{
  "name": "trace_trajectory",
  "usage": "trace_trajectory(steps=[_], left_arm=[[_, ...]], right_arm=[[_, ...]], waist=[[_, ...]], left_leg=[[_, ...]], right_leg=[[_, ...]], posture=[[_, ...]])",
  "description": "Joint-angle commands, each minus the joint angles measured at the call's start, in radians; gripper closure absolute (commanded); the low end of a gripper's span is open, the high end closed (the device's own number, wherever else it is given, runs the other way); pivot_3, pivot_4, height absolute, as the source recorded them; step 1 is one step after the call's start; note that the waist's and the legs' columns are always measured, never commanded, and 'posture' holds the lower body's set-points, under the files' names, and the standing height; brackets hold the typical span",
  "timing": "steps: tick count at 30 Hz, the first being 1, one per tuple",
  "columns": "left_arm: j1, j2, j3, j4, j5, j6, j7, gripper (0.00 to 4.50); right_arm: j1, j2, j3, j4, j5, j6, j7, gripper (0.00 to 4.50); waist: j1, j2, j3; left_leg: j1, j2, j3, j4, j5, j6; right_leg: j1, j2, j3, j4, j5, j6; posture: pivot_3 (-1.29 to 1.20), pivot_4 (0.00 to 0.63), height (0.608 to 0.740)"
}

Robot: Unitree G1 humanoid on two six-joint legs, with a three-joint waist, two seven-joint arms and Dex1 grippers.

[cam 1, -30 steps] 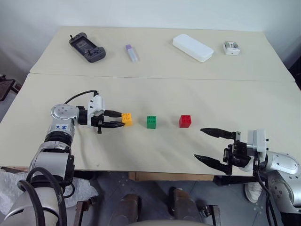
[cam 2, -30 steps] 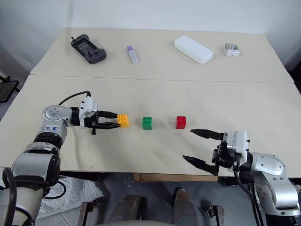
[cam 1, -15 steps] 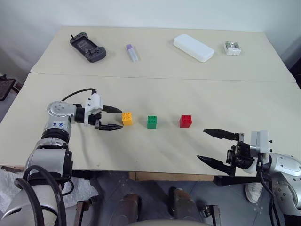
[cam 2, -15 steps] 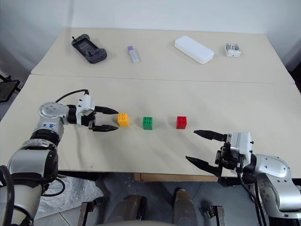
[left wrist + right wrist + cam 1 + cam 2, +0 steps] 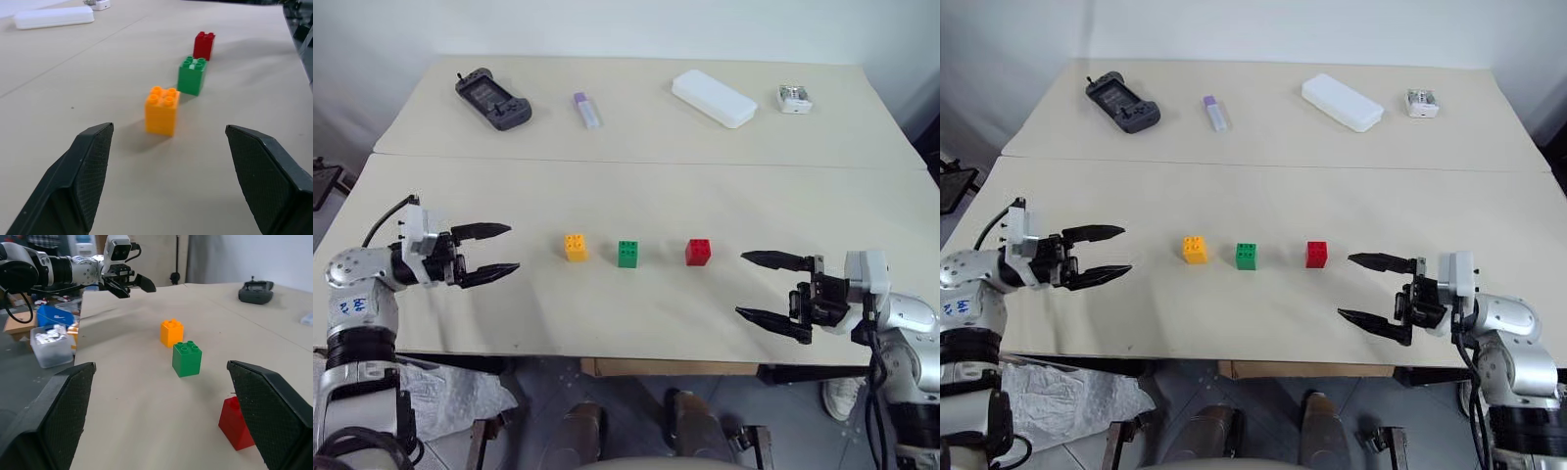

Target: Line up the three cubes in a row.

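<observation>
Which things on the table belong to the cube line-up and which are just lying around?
Job:
orange cube
green cube
red cube

Lying about, along the far side:
black controller
purple-and-white stick
long white case
small white box

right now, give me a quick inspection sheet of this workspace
surface: beige table, seam across it.
job's things: orange-yellow cube, green cube, red cube in a row with gaps between, none held.
clutter: game controller, purple-and-white stick, long white case, small white box on the far side.
grippers: left gripper open, right gripper open, both off the cubes.
cables: black cable at left wrist.
surroundings: white wall behind.
</observation>
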Motion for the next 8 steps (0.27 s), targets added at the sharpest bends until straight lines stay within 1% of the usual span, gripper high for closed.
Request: trace_trajectory(steps=[1, 5, 8], left_arm=[[0.027, 0.007, 0.011, -0.12, -0.031, 0.045, 0.037, 0.6], [0.06, 0.005, 0.014, -0.15, -0.018, 0.045, 0.068, 0.6], [0.092, 0.009, 0.019, -0.159, -0.023, 0.033, 0.059, 0.6]], right_arm=[[-0.075, -0.016, 0.004, 0.068, -0.007, -0.013, 0.055, 0.0], [-0.127, -0.03, 0.013, 0.132, -0.027, -0.018, 0.102, 0.0], [-0.137, -0.034, 0.013, 0.149, -0.03, -0.009, 0.114, 0.0]], waist=[[0.0, 0.0, 0.0], [-0.002, 0.001, 0.0], [-0.003, 0.001, 0.0]], left_leg=[[0.0, 0.0, 0.0, 0.0, 0.0, 0.0], [0.0, 0.0, 0.0, 0.0, 0.0, 0.0], [0.0, 0.0, 0.0, 0.0, 0.0, 0.0]], right_leg=[[0.0, 0.0, 0.0, 0.0, 0.0, 0.0], [-0.001, 0.0, 0.0, 0.0, 0.0, 0.0], [-0.001, 0.0, 0.0, -0.001, 0.0, 0.0]], posture=[[0.0, 0.15, 0.74], [0.0, 0.15, 0.74], [0.0, 0.15, 0.74]])
